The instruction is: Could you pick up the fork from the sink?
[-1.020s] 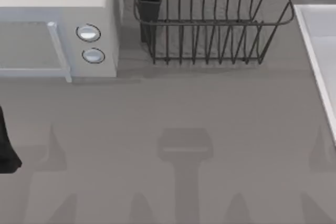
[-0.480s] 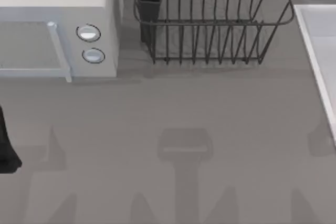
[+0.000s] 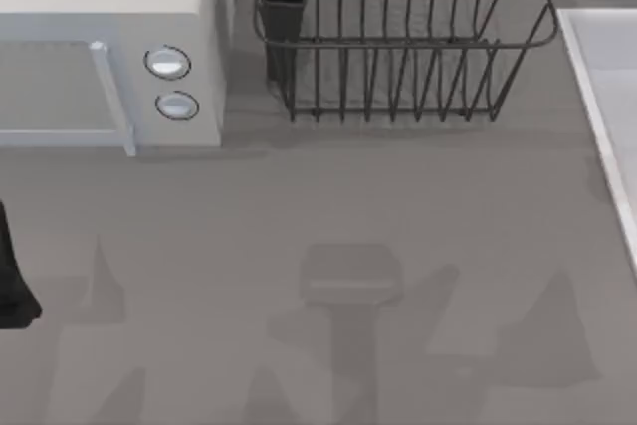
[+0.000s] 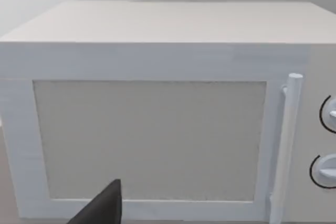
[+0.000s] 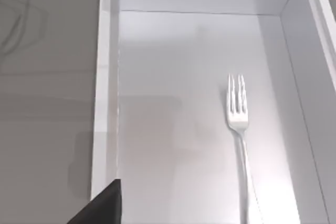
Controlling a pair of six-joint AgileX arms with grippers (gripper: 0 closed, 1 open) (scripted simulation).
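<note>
A slim silver metal fork (image 5: 239, 135) lies flat on the floor of the pale grey-white rectangular sink (image 5: 105, 103) at the table's right edge, untouched, the right arm's wrist camera looking down on it; whether either gripper's jaws are open cannot be told. A clean pickup likely means descending square over the thin handle. The left arm idles facing the white boxy microwave (image 4: 157, 108)
</note>
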